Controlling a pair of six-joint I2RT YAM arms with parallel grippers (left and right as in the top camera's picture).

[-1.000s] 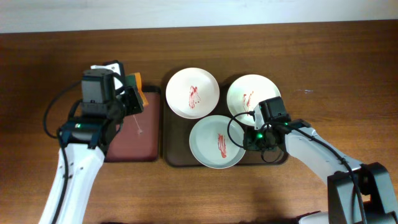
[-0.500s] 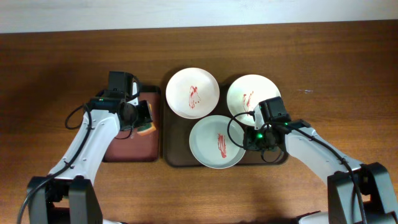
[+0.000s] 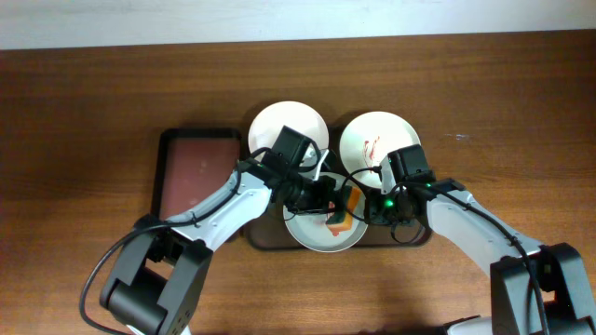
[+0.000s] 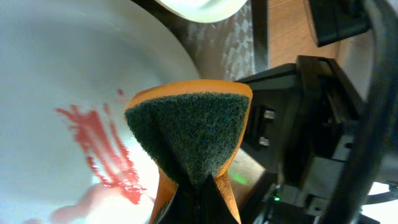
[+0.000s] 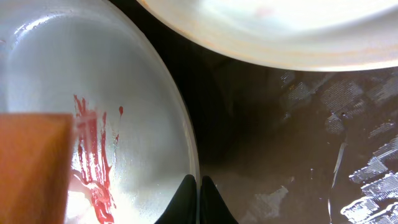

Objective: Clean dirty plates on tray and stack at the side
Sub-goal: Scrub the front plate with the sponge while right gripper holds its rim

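Left gripper clenched sponge over smeared grey-green plate, tray's 6 o'clock. Right gripper pinched its rim. White plate at 1 o'clock smeared; none stacked.

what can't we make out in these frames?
- Overhead: the left arm covers part of the grey-green plate and the middle of the rear-left white plate, so how dirty either is cannot be read there.
- Left wrist: the sponge hides its own underside, so whether it touches the plate cannot be told.
- Right wrist: the sponge is a blurred orange block, cut off by the left edge.
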